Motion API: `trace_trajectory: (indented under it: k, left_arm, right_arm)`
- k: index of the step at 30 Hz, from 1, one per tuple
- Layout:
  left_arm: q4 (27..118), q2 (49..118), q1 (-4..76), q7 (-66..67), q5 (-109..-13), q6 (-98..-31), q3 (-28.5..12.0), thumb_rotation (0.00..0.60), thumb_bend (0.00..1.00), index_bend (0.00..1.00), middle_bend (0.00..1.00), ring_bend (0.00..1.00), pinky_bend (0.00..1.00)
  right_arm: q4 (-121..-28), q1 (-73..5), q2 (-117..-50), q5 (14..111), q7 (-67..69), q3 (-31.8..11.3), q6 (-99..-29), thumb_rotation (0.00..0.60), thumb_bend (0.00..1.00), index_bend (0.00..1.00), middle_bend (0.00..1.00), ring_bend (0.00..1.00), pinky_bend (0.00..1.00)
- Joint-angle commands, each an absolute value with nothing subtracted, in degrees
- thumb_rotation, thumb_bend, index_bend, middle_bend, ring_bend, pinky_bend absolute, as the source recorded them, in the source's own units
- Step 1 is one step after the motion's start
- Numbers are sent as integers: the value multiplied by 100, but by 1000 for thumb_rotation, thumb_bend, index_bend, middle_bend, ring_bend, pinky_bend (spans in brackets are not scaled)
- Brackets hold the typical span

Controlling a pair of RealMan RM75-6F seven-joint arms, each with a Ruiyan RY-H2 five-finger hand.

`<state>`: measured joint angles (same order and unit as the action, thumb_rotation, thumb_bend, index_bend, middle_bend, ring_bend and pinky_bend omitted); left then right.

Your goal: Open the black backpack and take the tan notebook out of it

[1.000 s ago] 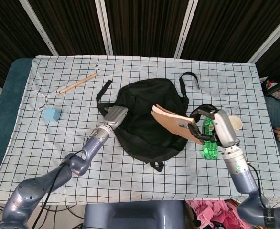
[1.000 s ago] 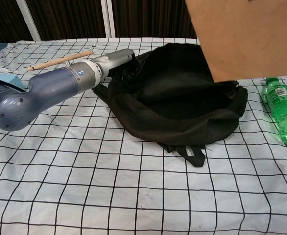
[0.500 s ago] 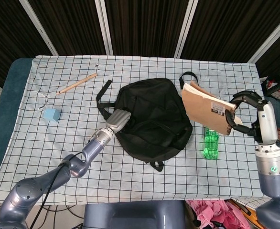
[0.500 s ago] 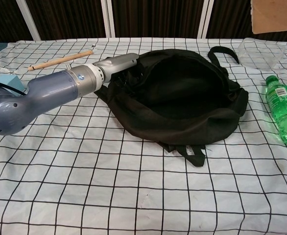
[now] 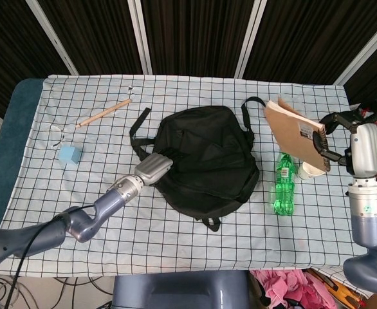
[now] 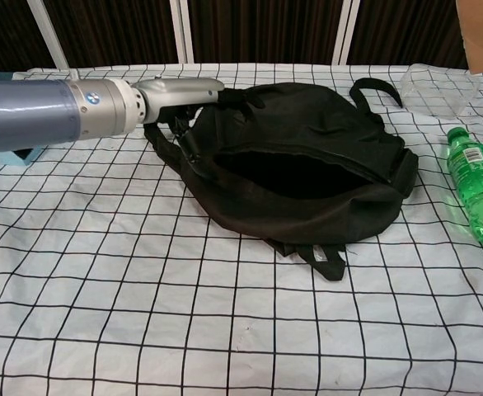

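At the left edge of the black backpack (image 5: 200, 163), the left hand (image 5: 152, 168) sits against the fabric by the mouth, its fingers now spread open, letting go of the bag. The backpack lies unzipped in the middle of the tabletop (image 5: 175, 238), with a green bottle (image 5: 282, 185) just right of it. Further right, the right hand (image 5: 356, 145) has its fingers closed on the spine edge of the tan notebook (image 5: 296, 132), holding it tilted in the air, well clear of the bag, so the extraction looks done. Compared with half a second ago, the notebook has travelled further right and the left arm has drawn back slightly.
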<state>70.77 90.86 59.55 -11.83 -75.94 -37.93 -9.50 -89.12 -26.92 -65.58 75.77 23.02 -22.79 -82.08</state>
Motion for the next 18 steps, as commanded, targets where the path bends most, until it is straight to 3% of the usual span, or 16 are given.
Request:
trace_trajectory:
  k: [1, 10, 18]
  left_arm:
    - [8074, 8189, 5690, -641, -7282, -3883, -950, 600, 104, 20, 94, 0, 0]
    - [9138, 7009, 5143, -196, -7223, -4620, -915, 600, 116, 40, 106, 0, 0]
    - [8819, 6709, 4690, -807, -7553, -5115, -845, 600, 121, 71, 119, 0, 0]
  right_arm:
    - [-8751, -2820, -6727, 7558, 2124, -2280, -8113, 600, 616, 881, 678, 588, 379]
    - [-7992, -3336, -7503, 7586, 1387, -2279, -7955, 600, 640, 888, 681, 588, 379]
    - [-7354, -3828, -8511, 7995, 307, -1902, -7853, 600, 641, 888, 680, 588, 379]
